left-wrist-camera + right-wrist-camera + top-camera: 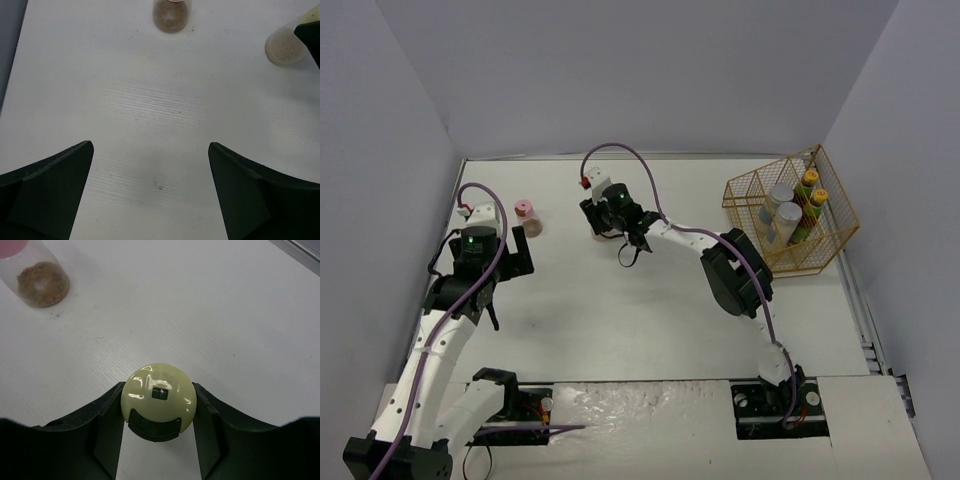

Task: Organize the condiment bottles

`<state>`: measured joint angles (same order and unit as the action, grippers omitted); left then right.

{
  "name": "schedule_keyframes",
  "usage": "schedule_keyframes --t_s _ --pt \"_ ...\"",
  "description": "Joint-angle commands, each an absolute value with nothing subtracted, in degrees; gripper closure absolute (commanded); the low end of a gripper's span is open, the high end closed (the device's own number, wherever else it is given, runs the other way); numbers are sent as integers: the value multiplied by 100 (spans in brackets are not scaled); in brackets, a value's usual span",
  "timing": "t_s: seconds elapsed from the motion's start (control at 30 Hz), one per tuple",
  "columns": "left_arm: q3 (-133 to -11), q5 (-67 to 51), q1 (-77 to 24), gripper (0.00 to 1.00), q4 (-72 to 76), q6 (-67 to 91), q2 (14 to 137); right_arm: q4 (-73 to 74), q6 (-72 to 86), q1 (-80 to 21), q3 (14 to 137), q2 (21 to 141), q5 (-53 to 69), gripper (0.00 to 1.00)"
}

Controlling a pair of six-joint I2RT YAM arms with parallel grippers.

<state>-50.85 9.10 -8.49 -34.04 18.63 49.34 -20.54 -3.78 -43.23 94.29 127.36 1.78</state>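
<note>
My right gripper (158,392) is shut on the yellow-green cap of a shaker (157,390), one finger on each side. In the top view this gripper (612,222) hangs over the far middle of the table and hides the shaker. The left wrist view shows the shaker's clear body (284,47). The pink-capped shaker (526,214) stands at the far left and also shows in the right wrist view (39,282) and the left wrist view (171,16). My left gripper (522,245) is open and empty, just short of it. Two silver-lidded jars (782,205) and two yellow-capped dark bottles (812,192) stand in the wire basket (745,195).
The yellow wire basket stands at the far right against the side wall. Grey walls close in the table on the left, back and right. My left fingers (55,190) hang above bare white tabletop.
</note>
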Motion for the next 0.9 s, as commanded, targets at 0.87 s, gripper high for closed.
schedule_keyframes --t_s 0.87 --pt "-5177 747 -791 3 -3155 1909 4992 -1647 589 -747 6476 8204 -1097 100"
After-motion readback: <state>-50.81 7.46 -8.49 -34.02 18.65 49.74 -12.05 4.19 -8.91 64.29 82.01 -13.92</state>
